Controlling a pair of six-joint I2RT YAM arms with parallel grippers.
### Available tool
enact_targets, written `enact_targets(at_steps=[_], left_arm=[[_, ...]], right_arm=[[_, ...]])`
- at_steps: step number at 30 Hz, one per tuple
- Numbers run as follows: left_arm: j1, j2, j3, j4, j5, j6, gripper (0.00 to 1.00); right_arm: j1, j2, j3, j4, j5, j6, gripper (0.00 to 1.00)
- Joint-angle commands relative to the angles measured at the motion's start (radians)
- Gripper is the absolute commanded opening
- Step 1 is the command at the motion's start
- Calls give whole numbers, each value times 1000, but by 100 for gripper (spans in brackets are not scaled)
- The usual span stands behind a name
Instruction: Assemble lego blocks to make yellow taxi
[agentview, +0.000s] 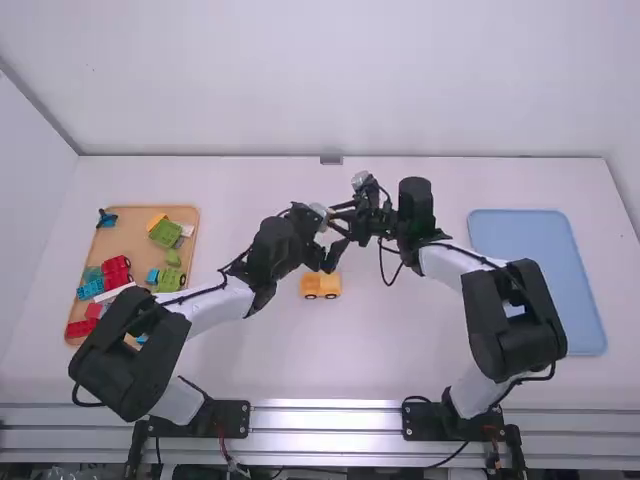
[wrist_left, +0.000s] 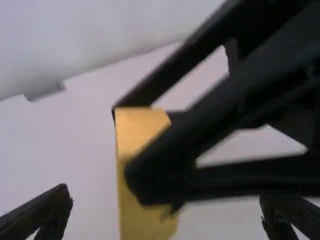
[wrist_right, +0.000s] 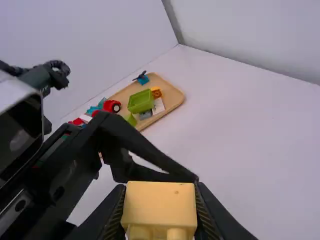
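Over the middle of the table my right gripper (agentview: 342, 215) meets my left gripper (agentview: 332, 245). In the right wrist view, my right gripper (wrist_right: 160, 212) is shut on a yellow block (wrist_right: 160, 207), its studs towards the bottom edge; a left gripper finger reaches close behind it. The left wrist view has that yellow block (wrist_left: 137, 132) upright between the wide-apart fingers of my left gripper (wrist_left: 167, 212), gaps on both sides. A yellow-orange block with wheels (agentview: 320, 286) stands on the table just nearer the camera than the grippers.
At the left, a wooden tray (agentview: 130, 228) holds red, green, blue and yellow pieces, partly behind the left arm. A blue tray (agentview: 540, 270) lies at the right, beyond the right arm's bent links.
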Motion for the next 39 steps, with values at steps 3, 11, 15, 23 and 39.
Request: enact_targets(at_steps=[3, 11, 15, 23, 39], left_arm=[[84, 0, 57, -32, 348, -14, 99], [225, 27, 97, -50, 809, 125, 99], [217, 67, 103, -58, 915, 222, 99], [220, 72, 102, -37, 922, 237, 81], [229, 72, 102, -10, 918, 245, 43]], right_arm=[[-47, 8, 79, -119, -176, -158, 18], [-44, 8, 246, -571, -246, -555, 18], [-13, 8, 334, -814, -257, -775, 17], [10, 8, 374, -925, -258, -873, 17], [-2, 8, 373, -934, -250, -873, 16]])
